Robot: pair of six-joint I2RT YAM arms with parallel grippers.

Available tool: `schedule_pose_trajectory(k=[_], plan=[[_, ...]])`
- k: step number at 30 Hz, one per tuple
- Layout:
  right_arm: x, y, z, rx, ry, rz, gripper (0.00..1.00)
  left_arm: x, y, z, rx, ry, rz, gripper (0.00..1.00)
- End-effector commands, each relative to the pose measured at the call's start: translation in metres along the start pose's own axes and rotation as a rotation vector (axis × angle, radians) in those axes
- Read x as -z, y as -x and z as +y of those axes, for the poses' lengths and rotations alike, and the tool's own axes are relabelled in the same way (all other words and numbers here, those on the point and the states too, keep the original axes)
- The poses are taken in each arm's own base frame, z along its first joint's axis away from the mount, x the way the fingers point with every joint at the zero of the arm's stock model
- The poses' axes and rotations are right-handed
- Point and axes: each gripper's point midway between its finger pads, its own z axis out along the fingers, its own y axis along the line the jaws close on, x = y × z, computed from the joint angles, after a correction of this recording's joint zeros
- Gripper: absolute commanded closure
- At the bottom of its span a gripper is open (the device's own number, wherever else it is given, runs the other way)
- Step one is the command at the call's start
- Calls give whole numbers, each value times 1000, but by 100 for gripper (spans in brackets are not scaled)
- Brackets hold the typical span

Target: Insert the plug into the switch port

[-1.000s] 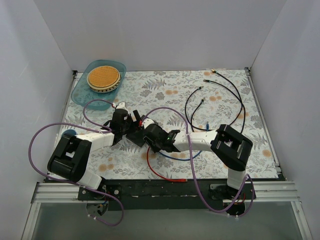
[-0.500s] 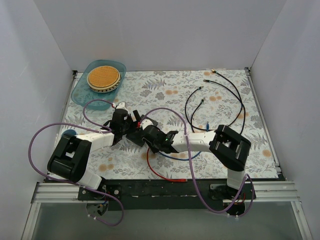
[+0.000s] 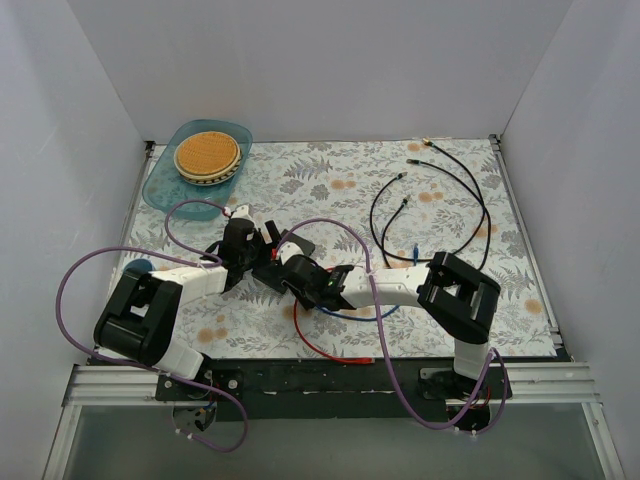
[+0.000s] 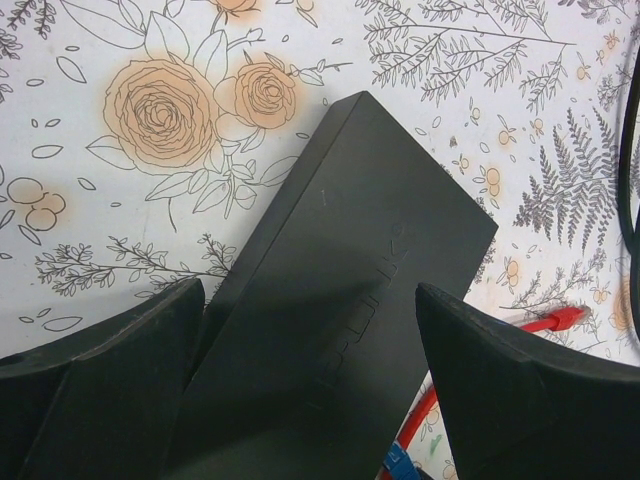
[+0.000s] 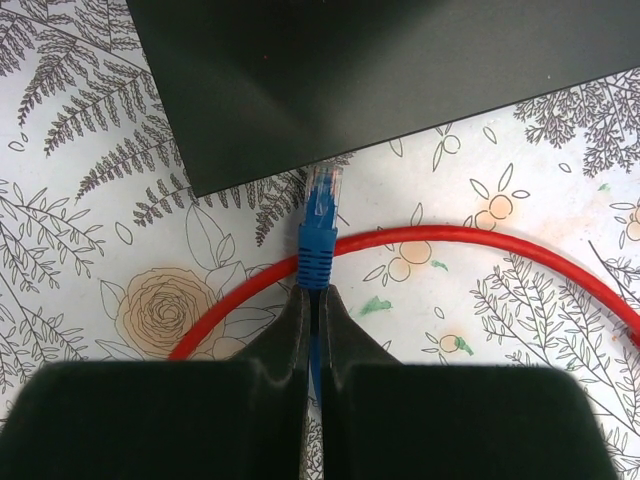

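Lining up the plug [image 5: 321, 215] squarely with one socket comes first: the right gripper [image 5: 318, 300], jaws pressed together on the blue boot behind the clear tip, holds it mid-frame, aimed at the slanted near edge of the switch [image 5: 400, 70] that fills the upper frame, so a small wrist turn and a slow push seem wise. The left gripper [image 4: 308, 295] straddles the switch with jaws wide apart, a gap showing at lower right beside the red cable [image 4: 545, 322]; closing it would brace the box. No socket shows in any view, so whether a port lies ahead I cannot tell.
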Motion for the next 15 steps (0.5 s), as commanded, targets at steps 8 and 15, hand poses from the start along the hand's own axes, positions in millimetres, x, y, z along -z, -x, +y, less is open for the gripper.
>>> schedule_pose_trajectory(k=[8, 15], plan=[[10, 62, 9, -32, -3, -181, 99, 8, -16, -7, -22, -46, 65, 13], [14, 65, 6, -35, -11, -195, 99, 8, -17, -8, -22, -56, 71, 13]])
